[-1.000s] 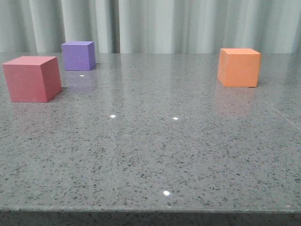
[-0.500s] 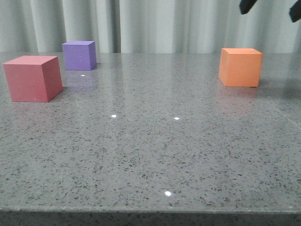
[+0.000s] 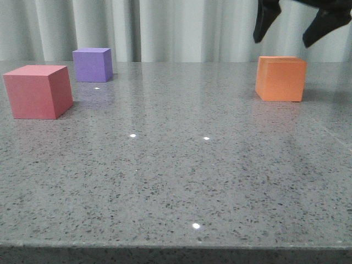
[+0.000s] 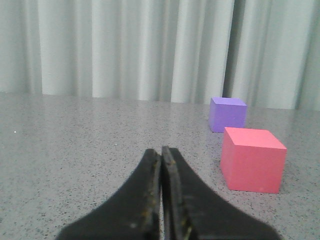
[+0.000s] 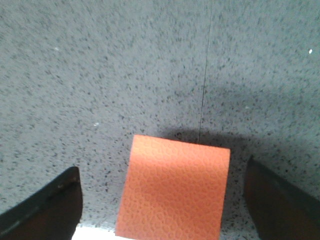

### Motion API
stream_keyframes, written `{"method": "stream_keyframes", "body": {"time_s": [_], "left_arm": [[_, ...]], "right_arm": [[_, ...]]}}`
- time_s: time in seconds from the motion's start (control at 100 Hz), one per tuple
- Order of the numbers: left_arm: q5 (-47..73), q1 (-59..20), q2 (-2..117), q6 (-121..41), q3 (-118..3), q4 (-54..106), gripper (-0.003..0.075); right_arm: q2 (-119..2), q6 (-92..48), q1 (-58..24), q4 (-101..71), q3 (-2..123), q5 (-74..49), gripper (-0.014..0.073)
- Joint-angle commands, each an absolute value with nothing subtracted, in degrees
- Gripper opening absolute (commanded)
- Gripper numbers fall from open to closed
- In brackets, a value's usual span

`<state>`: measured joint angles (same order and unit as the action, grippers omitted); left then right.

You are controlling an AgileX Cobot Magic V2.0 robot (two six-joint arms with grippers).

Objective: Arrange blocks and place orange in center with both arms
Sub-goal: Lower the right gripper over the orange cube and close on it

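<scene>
Lowered since the earlier frame, right gripper (image 3: 294,25) hangs wide open directly above orange cube (image 3: 280,78). Left gripper (image 4: 161,165) is closed, empty. Recommendation: descend centred, jaws straddling opposite faces squarely before closing.

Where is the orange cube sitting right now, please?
In the front view, the orange cube sits on the table's far right, directly beneath the open right pincer, well away from the other cubes.
</scene>
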<state>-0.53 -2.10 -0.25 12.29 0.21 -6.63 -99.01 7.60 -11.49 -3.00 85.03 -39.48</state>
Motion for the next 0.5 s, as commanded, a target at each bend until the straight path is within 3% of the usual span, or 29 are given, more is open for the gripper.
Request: {"method": "stream_keyframes", "body": {"time_s": [0.0,0.22,0.38,0.49], "left_arm": [[-5.08,-2.0,-2.32,12.37,2.53,-6.21,-0.002],[-5.08,-2.0,-2.32,12.37,2.53,-6.21,-0.002],[-5.08,-2.0,-2.32,12.37,2.53,-6.21,-0.002],[-5.08,-2.0,-2.32,12.37,2.53,-6.21,-0.002]], "right_arm": [[-98.03,7.06,-11.47,-2.25,87.1,-37.29,0.0644],[-100.95,7.1,-11.47,-2.18,87.1,-39.02,0.0639],[-100.95,8.03,-11.47,-2.14,88.12,-41.79,0.052],[-100.95,8.34,-11.67,-2.08,89.95,-44.6,0.0513]]}}
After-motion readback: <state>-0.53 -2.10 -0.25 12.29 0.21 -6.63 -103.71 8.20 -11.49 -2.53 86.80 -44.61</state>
